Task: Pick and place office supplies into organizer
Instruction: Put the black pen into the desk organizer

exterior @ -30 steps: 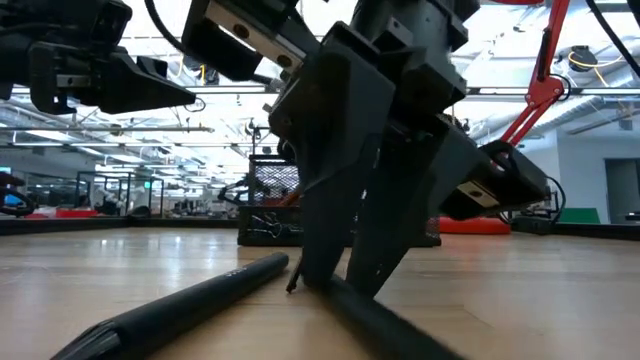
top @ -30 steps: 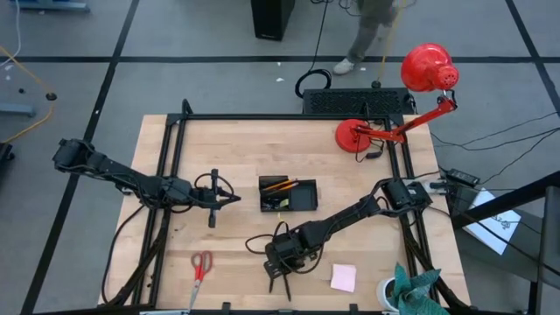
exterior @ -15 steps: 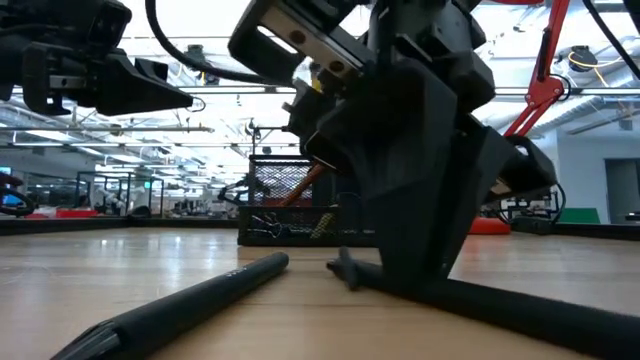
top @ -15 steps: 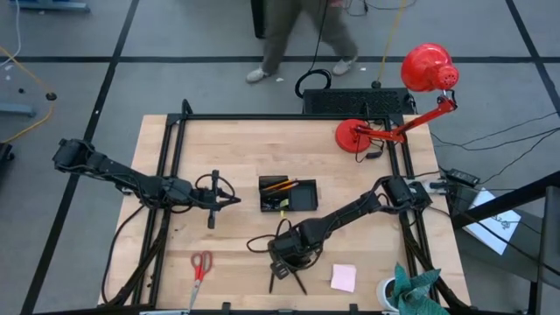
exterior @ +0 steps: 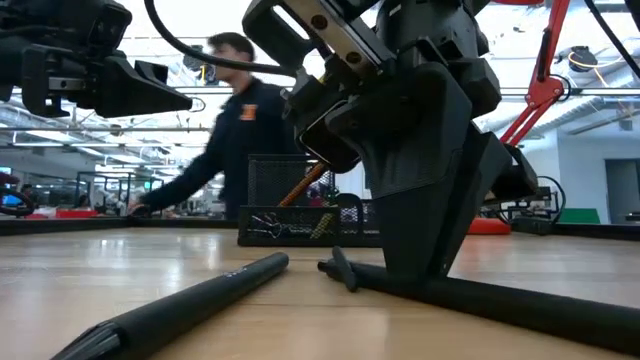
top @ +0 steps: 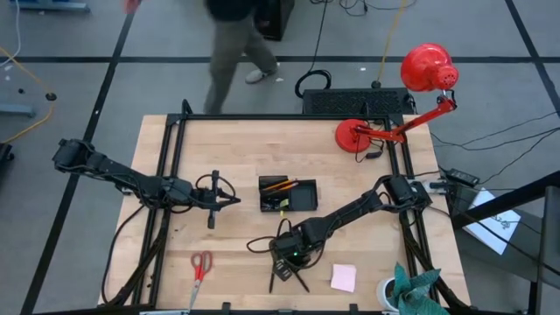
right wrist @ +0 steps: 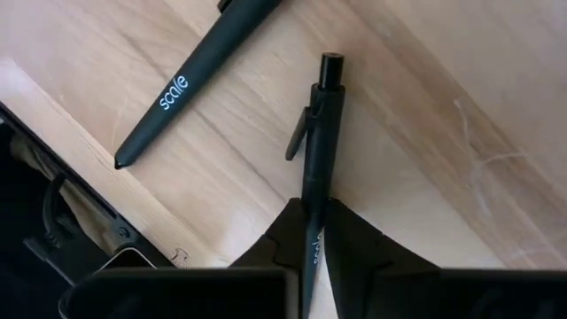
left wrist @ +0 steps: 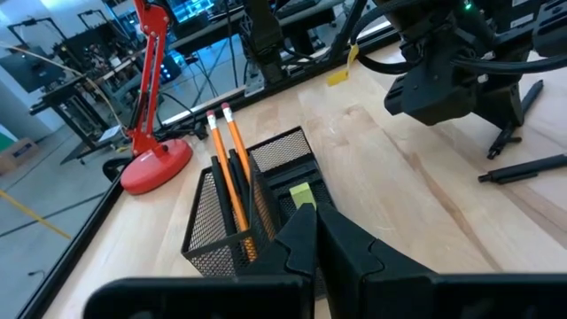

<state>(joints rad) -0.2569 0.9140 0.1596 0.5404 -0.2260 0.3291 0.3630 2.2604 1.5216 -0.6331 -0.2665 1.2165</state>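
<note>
The wooden counter (top: 236, 157) carries both dark arms. A person (exterior: 235, 130) walks past beyond its far edge, and a red desk lamp (top: 385, 131) stands at the far right corner. The black mesh organizer (top: 289, 194) sits near the middle, holding two orange pencils (left wrist: 226, 168) and a yellow-green piece (left wrist: 302, 193). Left of it, the left claw (top: 213, 199) hovers with its fingers closed on nothing. Near the front edge, the right claw (right wrist: 312, 232) is down on the counter, shut empty over a black pen (right wrist: 315, 168), with a second black pen (right wrist: 199, 75) lying just beside. Red-handled scissors (top: 201, 265) lie front left, and a pink sticky-note pad (top: 344, 278) front right.
</note>
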